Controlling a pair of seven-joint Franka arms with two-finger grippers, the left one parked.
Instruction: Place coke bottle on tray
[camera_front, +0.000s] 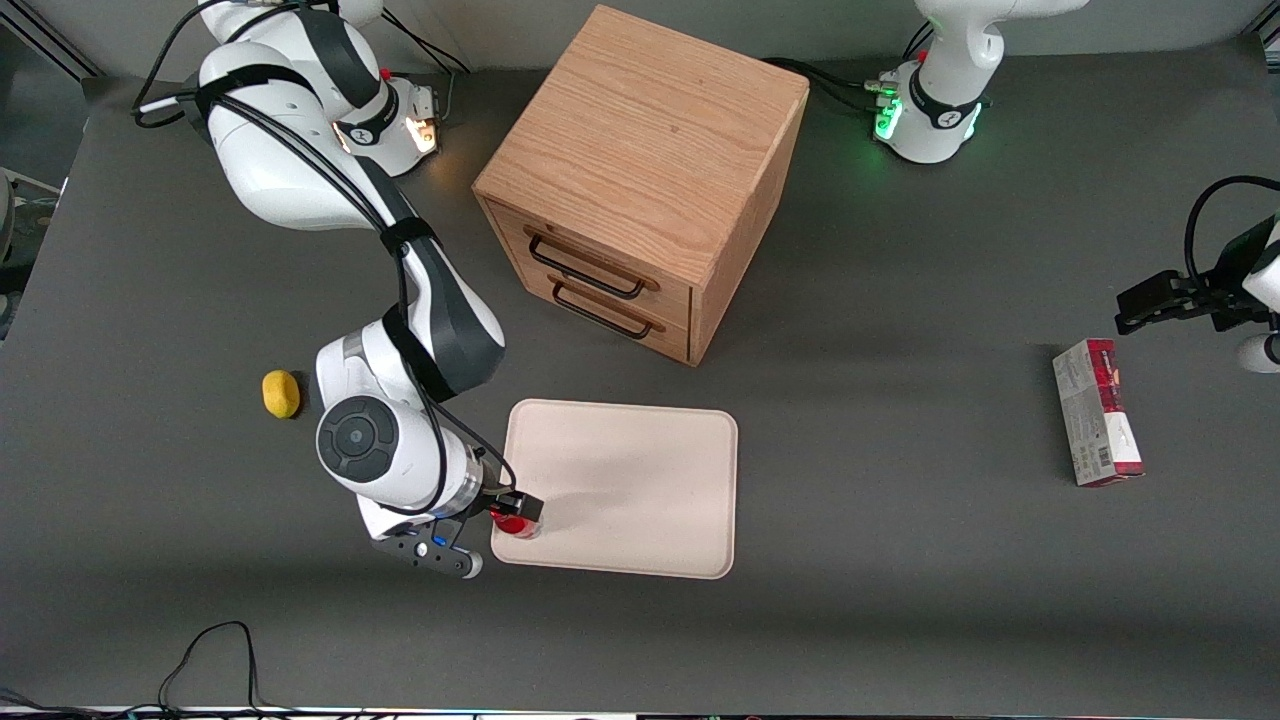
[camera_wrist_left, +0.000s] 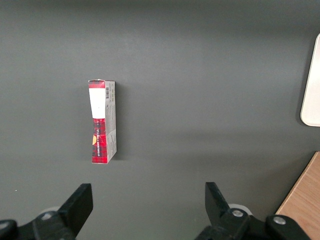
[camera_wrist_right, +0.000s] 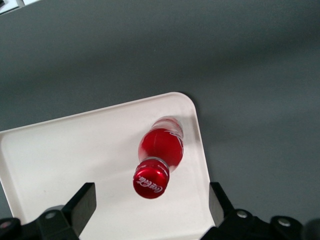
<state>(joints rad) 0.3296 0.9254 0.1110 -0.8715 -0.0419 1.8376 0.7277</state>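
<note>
Already the bottle (camera_wrist_right: 159, 159) stood upright on the tray (camera_front: 640, 480), in the corner nearest the front camera on the working arm's side. Red cap up, clear base down on the cream surface, close to the rim but inside it.

The gripper (camera_front: 512, 507) hung directly over the bottle. In the right wrist view its two fingers (camera_wrist_right: 82, 204) were spread wide, one on either side of the cap, with clear gaps and no contact. So: open, holding nothing. From the front the bottle showed only as a red patch under the fingertips, at the tray's corner.

Judgement: placement itself looked done. The bottle appeared to bear its own weight on the tray, released. What seemed left was only the retreat, lifting the gripper straight up and away without clipping the cap. Risk worth noting: a small bottle so near the rim might tip if brushed by a finger on the way out.

Elsewhere, nothing in play. Lemon (camera_front: 281, 393) lay on the table (camera_front: 900, 600) beside the working arm, apart from the tray. Cabinet (camera_front: 640, 180) stood farther from the front camera than the tray, both drawers shut. Carton (camera_front: 1097, 411) lay toward the parked arm's end, well apart.
</note>
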